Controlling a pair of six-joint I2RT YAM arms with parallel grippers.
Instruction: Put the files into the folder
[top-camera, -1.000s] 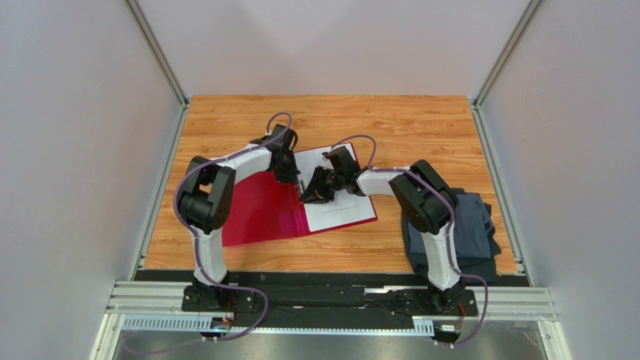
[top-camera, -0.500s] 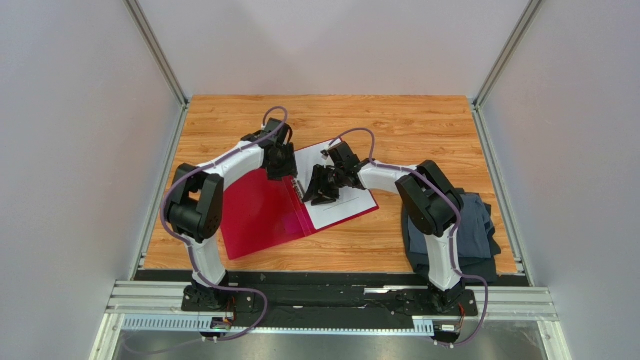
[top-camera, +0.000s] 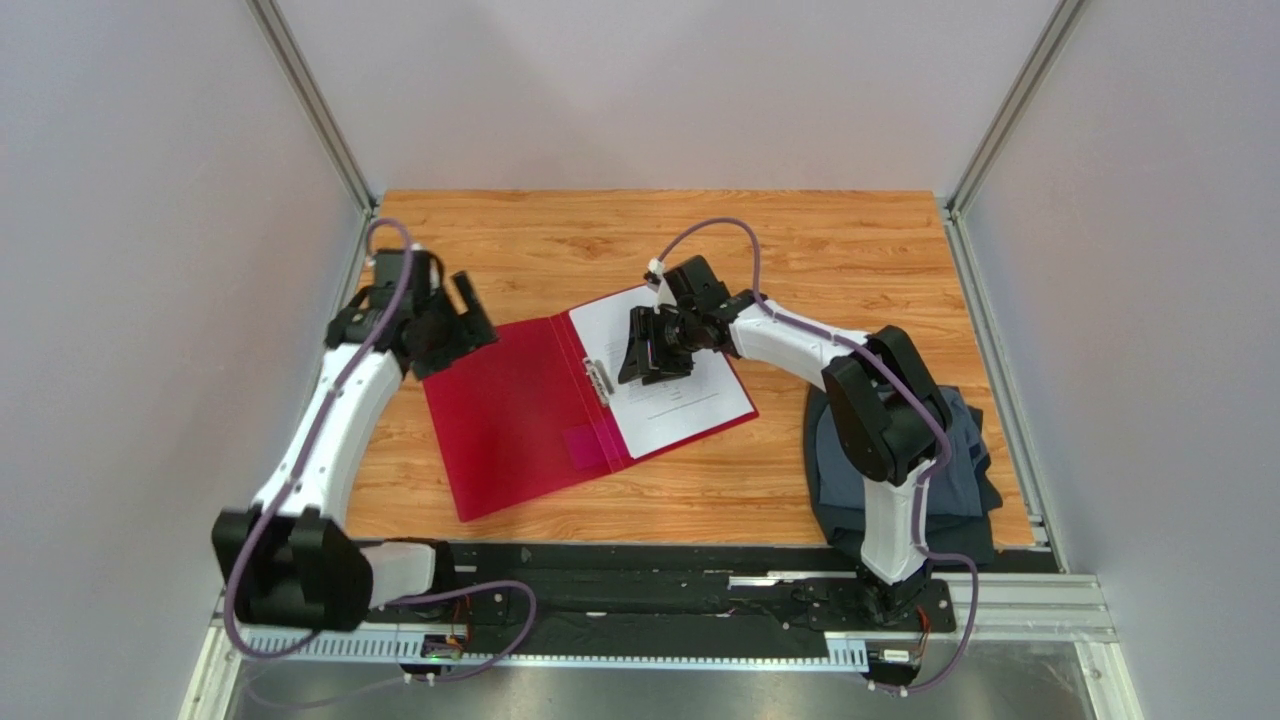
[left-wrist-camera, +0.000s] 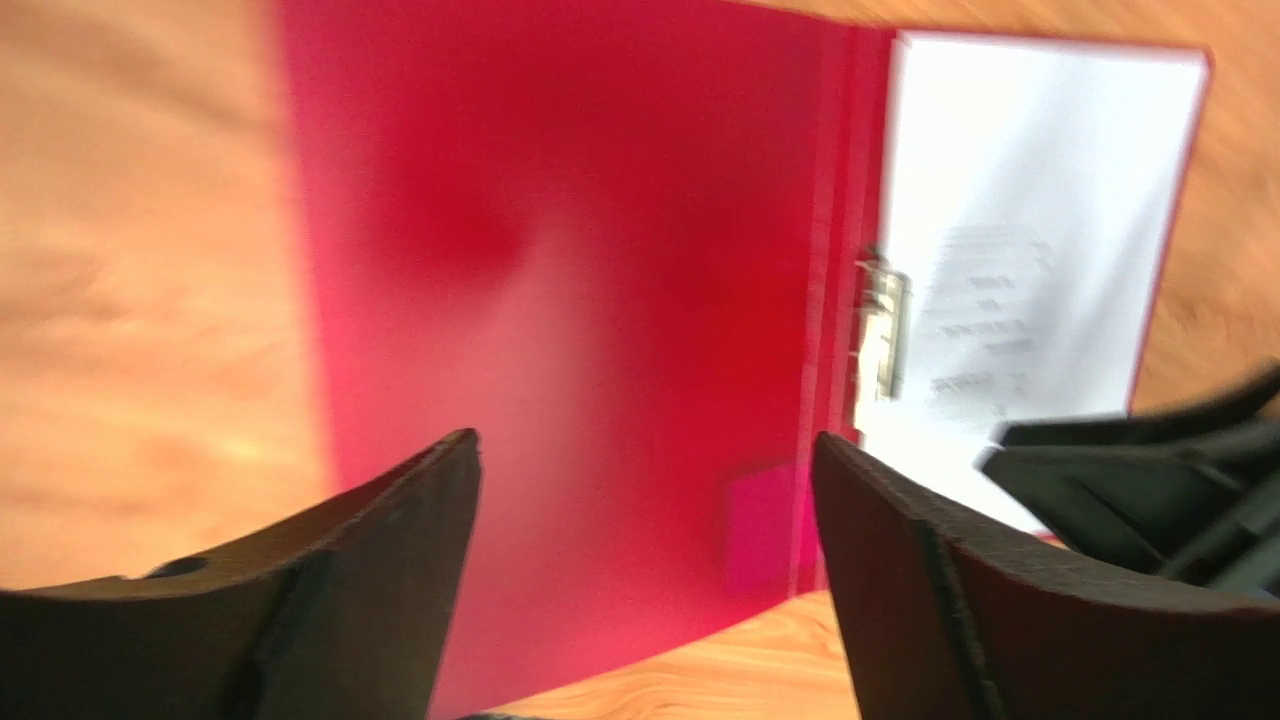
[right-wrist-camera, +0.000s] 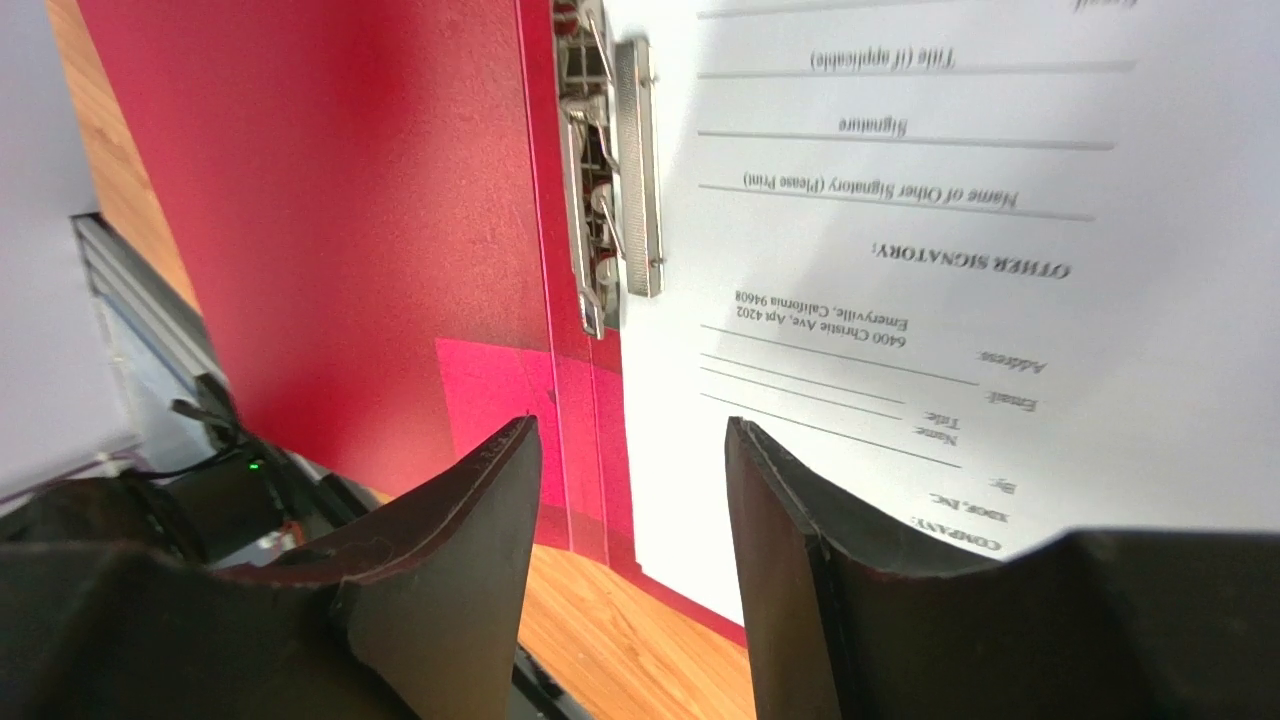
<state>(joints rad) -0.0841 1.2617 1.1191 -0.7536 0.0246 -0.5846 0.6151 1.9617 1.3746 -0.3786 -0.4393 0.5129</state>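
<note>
The red folder (top-camera: 511, 420) lies open and flat on the wooden table, its metal clip (top-camera: 598, 375) along the spine. The files (top-camera: 684, 393), white printed sheets, rest on its right half. My left gripper (top-camera: 469, 312) hovers open off the folder's far left corner, nothing between its fingers (left-wrist-camera: 394, 518); in its wrist view the red cover (left-wrist-camera: 601, 270) and sheets (left-wrist-camera: 1022, 195) lie ahead. My right gripper (top-camera: 643, 368) is open above the sheets by the clip. In the right wrist view its fingertips (right-wrist-camera: 631, 450) straddle the paper's edge (right-wrist-camera: 932, 225) beside the clip (right-wrist-camera: 609, 180), holding nothing.
A dark grey-blue folded cloth (top-camera: 917, 458) lies at the table's right edge beside the right arm. Grey walls and metal rails (top-camera: 316, 105) bound the table. Bare wood (top-camera: 676, 225) runs behind the folder.
My left arm swung off the folder's middle to the far left and its jaws opened. The folder's left cover now lies flat. My right gripper opened wider and shifted slightly back.
</note>
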